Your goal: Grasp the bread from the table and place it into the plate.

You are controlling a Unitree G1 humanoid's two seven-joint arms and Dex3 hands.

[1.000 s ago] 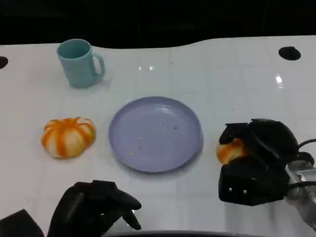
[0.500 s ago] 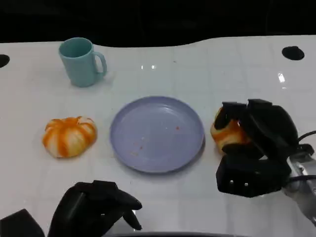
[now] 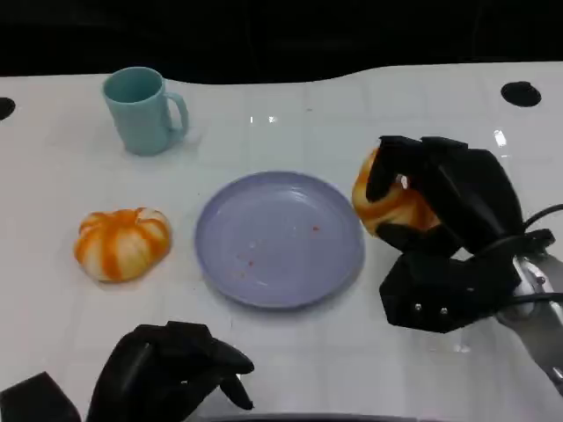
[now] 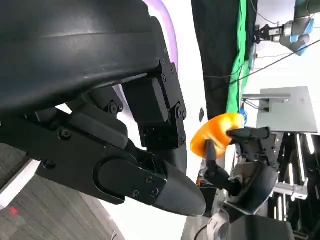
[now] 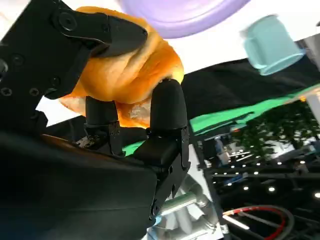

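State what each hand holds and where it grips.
The right hand grips the bread around its sides, fingers wrapped over it. The left hand holds nothing.

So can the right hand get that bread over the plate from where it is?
Probably yes. The right hand holds the bread lifted beside the plate's right rim, with nothing between them.

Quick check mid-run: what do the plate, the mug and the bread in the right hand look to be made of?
Plate: probably matte plastic; flat lavender colour, dull sheen. Mug: teal, thick-walled, satin; ceramic or plastic, can't tell which. Bread held by the right hand: soft baked dough or a foam replica, golden-orange, creased surface in the right wrist view.
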